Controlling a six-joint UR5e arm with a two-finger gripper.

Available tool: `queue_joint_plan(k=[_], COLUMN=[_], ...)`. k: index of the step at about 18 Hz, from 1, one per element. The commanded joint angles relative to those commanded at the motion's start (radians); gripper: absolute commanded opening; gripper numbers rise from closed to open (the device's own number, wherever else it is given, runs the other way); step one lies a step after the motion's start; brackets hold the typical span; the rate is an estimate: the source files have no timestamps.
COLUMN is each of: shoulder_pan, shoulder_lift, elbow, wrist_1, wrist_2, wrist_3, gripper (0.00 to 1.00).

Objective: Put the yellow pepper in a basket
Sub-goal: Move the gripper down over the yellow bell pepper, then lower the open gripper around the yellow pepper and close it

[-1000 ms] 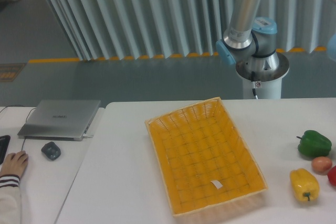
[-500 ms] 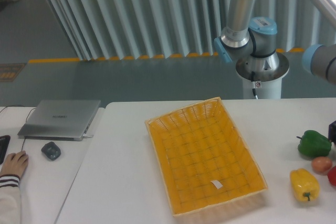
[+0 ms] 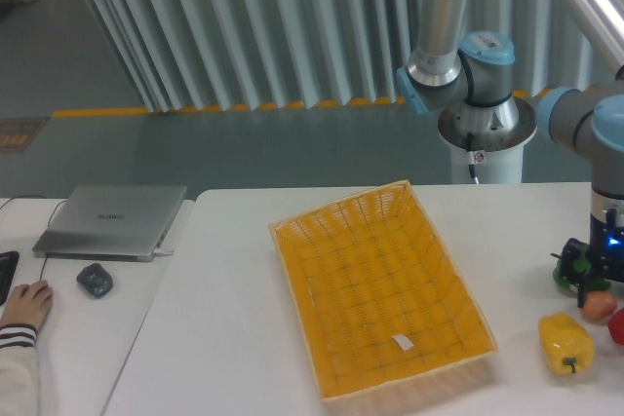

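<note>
The yellow pepper (image 3: 565,343) lies on the white table at the front right, its green stem pointing toward the front edge. The basket (image 3: 341,204), a shallow yellow wicker tray with a small white tag inside, holds nothing else and sits in the middle of the table. My gripper (image 3: 593,284) hangs at the right edge of the view, a little behind and above the yellow pepper and not touching it. It hangs high, in front of the green pepper. Its fingers are open.
A green pepper (image 3: 565,275) shows partly behind the gripper, with an orange-brown round fruit (image 3: 597,307) and a red item (image 3: 618,326) beside it. On the left are a laptop (image 3: 112,219), a mouse (image 3: 95,280) and a person's hand (image 3: 24,304). The arm's base (image 3: 486,133) stands behind the table.
The arm has swung in from the right, and the gripper has come into view in front of the green pepper. The peppers and the basket have not moved.
</note>
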Motion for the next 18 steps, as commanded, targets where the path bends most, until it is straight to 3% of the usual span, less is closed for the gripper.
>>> queue_joint_plan(k=[8,10,15,18], shoulder_pan=[-0.061,-0.084,-0.101,-0.074], shoulder_lift=[-0.018,-0.055,-0.066,-0.034], elbow=[0.015,0.032,0.031,0.037], wrist_1=[0.003,0.002,0.0,-0.005], wrist_2=[-0.003,0.008,0.043,0.041], wrist_3=[-0.264,-0.282,-0.31,-0.28], gripper=[1.0,1.0,1.0,1.0])
